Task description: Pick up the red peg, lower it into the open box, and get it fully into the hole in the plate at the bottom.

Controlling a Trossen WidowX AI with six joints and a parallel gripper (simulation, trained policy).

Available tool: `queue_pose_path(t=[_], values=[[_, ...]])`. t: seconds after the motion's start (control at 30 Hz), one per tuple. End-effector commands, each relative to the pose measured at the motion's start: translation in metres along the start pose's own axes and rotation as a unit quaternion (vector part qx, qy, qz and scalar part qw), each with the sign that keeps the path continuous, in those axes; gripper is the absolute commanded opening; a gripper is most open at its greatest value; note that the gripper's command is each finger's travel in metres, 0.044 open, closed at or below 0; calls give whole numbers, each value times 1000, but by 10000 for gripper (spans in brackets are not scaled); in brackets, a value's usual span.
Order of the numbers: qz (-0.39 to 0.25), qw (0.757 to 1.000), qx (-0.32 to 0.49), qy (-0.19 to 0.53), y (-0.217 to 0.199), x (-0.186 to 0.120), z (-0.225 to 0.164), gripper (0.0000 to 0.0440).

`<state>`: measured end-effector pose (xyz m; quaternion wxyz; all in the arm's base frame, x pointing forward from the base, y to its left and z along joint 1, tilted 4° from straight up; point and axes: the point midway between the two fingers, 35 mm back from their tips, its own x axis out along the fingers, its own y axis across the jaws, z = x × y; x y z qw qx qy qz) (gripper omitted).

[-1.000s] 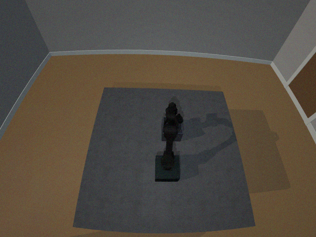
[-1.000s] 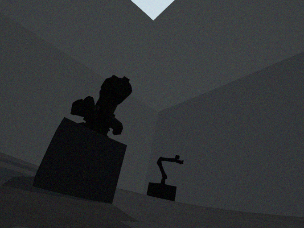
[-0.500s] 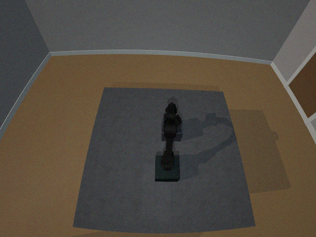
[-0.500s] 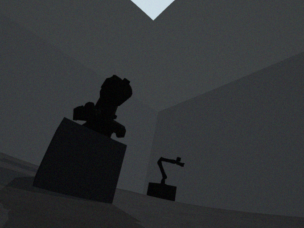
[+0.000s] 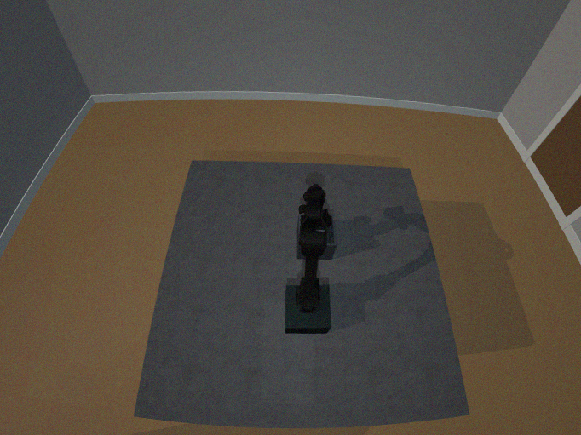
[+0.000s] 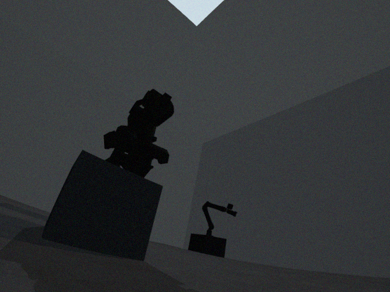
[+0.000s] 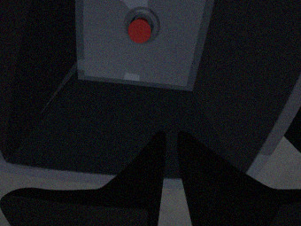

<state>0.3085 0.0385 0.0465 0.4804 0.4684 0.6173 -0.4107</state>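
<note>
The red peg (image 7: pixel 140 30) shows end-on in the wrist view. It stands in the ringed hole of the grey plate (image 7: pixel 106 56) at the bottom of the open box (image 7: pixel 88 127) (image 6: pixel 104 207). Its round end covers most of the hole, slightly off the ring's centre toward the gripper; its exact depth cannot be told. My gripper (image 7: pixel 171 137) is shut but for a narrow gap, with nothing between the fingertips. It is clear of the peg, which lies beyond the tips. The arm hides most of the box's inside in the top view, and the box wall hides the peg in the exterior view.
The box walls surround the plate. The arm rises from a dark green base block (image 5: pixel 307 319) on a grey mat (image 5: pixel 217 357). In the exterior view a small dark arm shape (image 6: pixel 208 212) stands on a dark block (image 6: pixel 206 246) in the background.
</note>
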Motion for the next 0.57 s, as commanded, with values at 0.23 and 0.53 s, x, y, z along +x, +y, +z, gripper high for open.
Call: queue_pose_path(t=[0.23,0.53], values=[[61,997,12,45,22,-53,-3,14],[112,991,0,77,33,-95,0,18]])
